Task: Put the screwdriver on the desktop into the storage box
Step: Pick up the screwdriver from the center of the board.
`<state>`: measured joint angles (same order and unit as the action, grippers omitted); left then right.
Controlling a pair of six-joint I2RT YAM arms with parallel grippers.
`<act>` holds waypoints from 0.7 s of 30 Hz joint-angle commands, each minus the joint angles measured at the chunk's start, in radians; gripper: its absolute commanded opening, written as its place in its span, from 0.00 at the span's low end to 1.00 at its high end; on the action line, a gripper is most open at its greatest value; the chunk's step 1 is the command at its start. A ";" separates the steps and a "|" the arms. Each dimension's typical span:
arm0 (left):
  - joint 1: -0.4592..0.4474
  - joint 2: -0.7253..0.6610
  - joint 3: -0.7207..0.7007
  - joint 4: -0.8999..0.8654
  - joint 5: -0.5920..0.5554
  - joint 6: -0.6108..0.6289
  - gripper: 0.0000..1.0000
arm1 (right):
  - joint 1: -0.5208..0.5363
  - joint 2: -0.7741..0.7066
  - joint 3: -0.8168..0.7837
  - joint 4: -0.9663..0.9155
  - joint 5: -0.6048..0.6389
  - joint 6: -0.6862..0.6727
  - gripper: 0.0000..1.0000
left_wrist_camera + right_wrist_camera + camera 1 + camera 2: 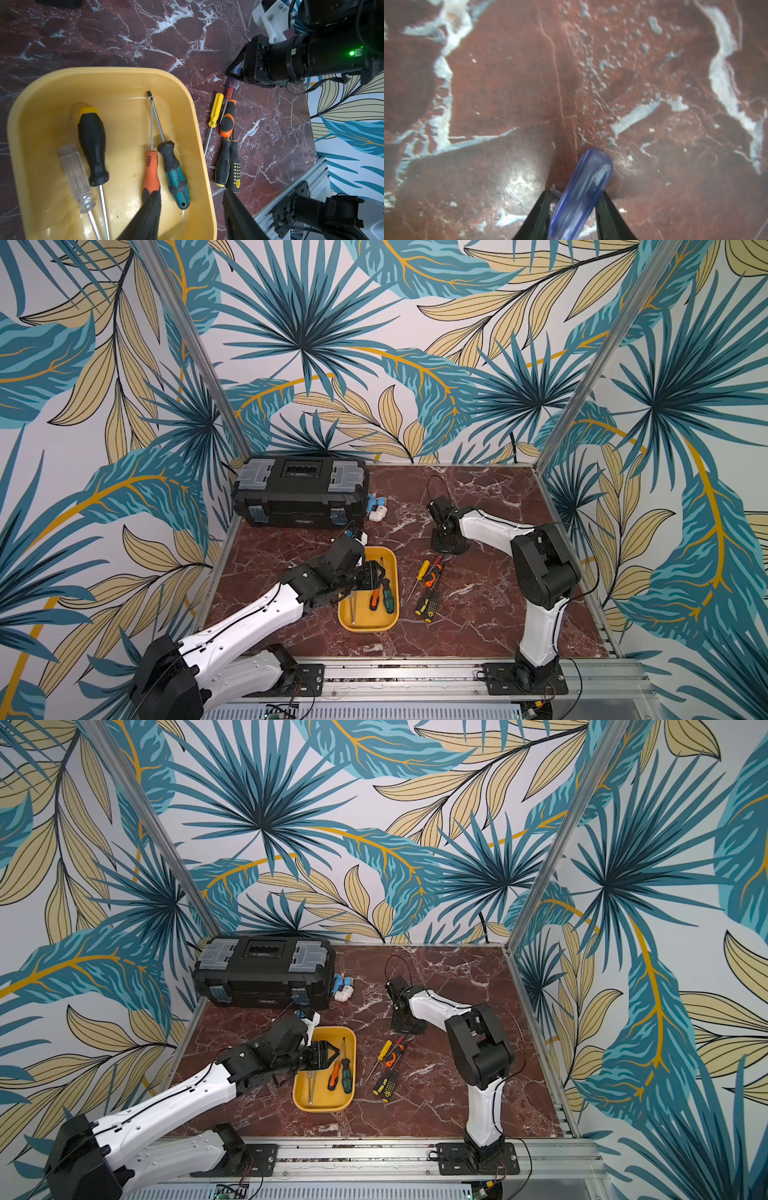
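Screwdriver with the blue see-through handle (581,187) is the one in hand now. It lies low on the tabletop (498,614) at the far end of the loose group, outside the storage box (116,70). The right claw (576,193) is narrowed onto it, a finger pressed to each side of the handle. I judge this the gripping step, with the lift and the carry to the box yet to come.

The task looks about half done. Four drivers lie inside the yellow box:
- a clear-handled driver (76,176)
- a black driver with a yellow cap (92,145) just beside it
- an orange-handled driver (151,170)
- a teal-and-black driver (175,176), whose shaft crosses the orange one's

Left to move, besides the blue one, is a cluster on the tabletop just beside the box:
- a yellow-handled driver (216,110)
- an orange-and-black driver (228,118)
- two black-and-yellow drivers (222,164) lying side by side and touching

The left claw (191,192) hovers over the box with its fingers apart and nothing between them.

The black toolbox (299,489) stands at the back of the tabletop with its lid down, so what it contains cannot be seen.
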<state>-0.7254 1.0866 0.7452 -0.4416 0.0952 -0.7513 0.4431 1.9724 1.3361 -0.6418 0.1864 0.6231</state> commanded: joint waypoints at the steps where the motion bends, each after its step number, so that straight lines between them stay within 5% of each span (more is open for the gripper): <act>1: 0.007 -0.005 0.017 0.014 0.011 0.014 0.52 | -0.001 0.058 0.023 -0.026 0.028 -0.051 0.43; 7: 0.006 -0.005 0.020 0.016 0.016 0.013 0.52 | 0.000 0.085 0.058 -0.037 0.049 -0.085 0.43; 21: 0.008 -0.025 0.029 0.006 0.008 0.003 0.52 | -0.004 0.044 0.120 -0.009 -0.034 -0.144 0.05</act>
<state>-0.7235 1.0859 0.7452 -0.4389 0.1097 -0.7513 0.4427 2.0350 1.4391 -0.6445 0.1802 0.4931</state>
